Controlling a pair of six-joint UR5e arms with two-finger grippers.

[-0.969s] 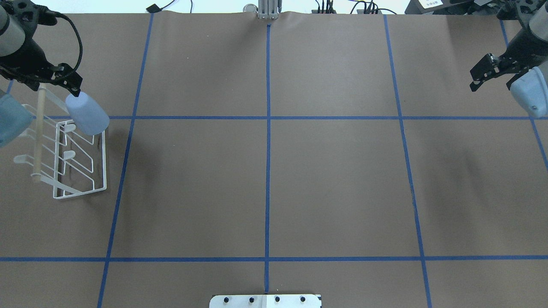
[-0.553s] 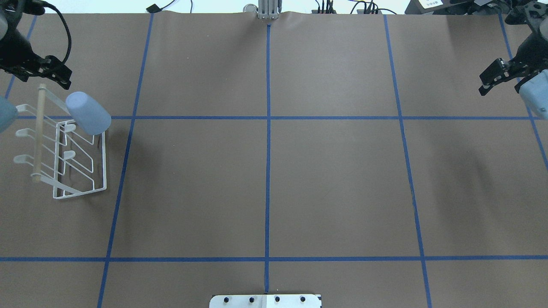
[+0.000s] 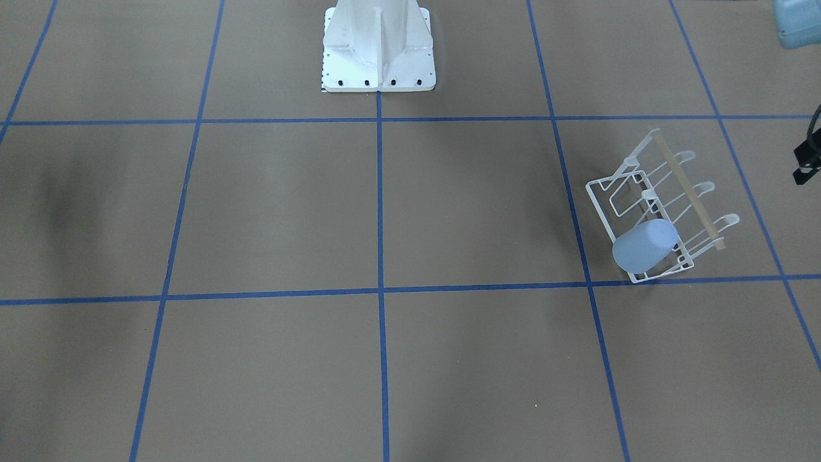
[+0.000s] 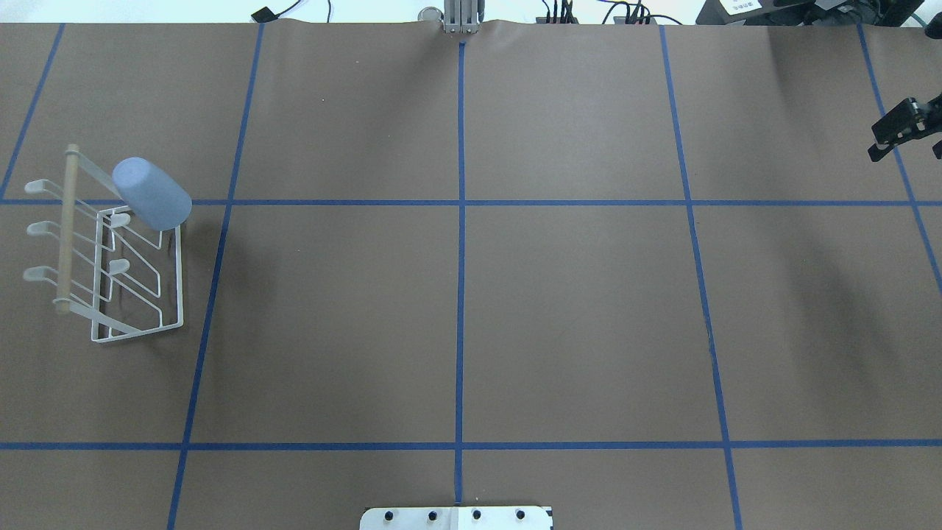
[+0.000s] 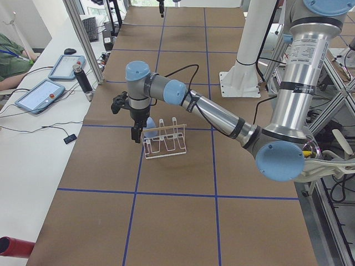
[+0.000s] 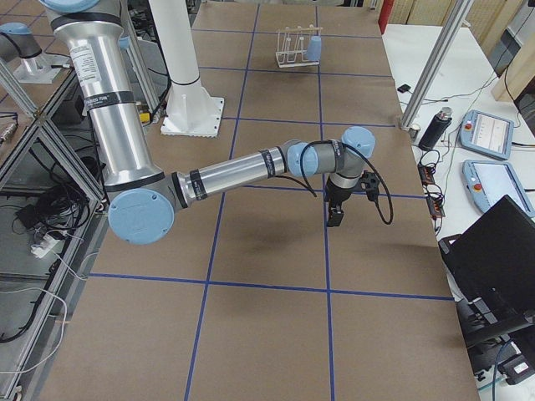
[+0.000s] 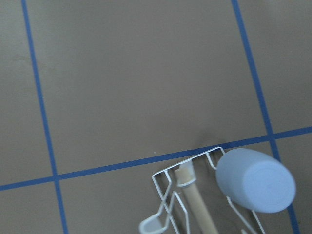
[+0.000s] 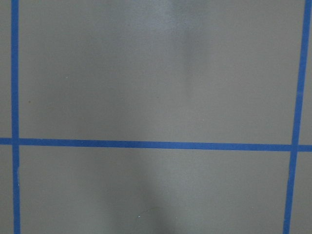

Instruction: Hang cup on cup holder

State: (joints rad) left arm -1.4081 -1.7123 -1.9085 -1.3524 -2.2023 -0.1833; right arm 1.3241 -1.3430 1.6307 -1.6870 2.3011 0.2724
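The brown desk [image 4: 574,316], gridded with blue tape, carries one cup holder and one cup, and two arms reach over it. The left arm [image 5: 216,113] stretches to the holder's end of the desk, while the right arm [image 6: 234,171] hangs over bare desk at the opposite end, well apart from both. The white wire cup holder [image 4: 136,324] stands on its base frame with a single wooden rod [image 4: 67,224] across its top. The pale-blue cup [image 4: 152,193] sits mouth-down over the holder's corner prong, its closed base up. Its long axis is tilted along that prong and leans toward the desk's middle, so the hanging looks done. The left pincer [image 5: 135,132] hovers well up and away from the cup. It is clear of the cup, and its jaws stand open. The right pincer [image 4: 907,143] looks spread, with nothing between its jaws. Five bare prongs [image 4: 33,188] show, and a sixth presumably stands inside the cup.
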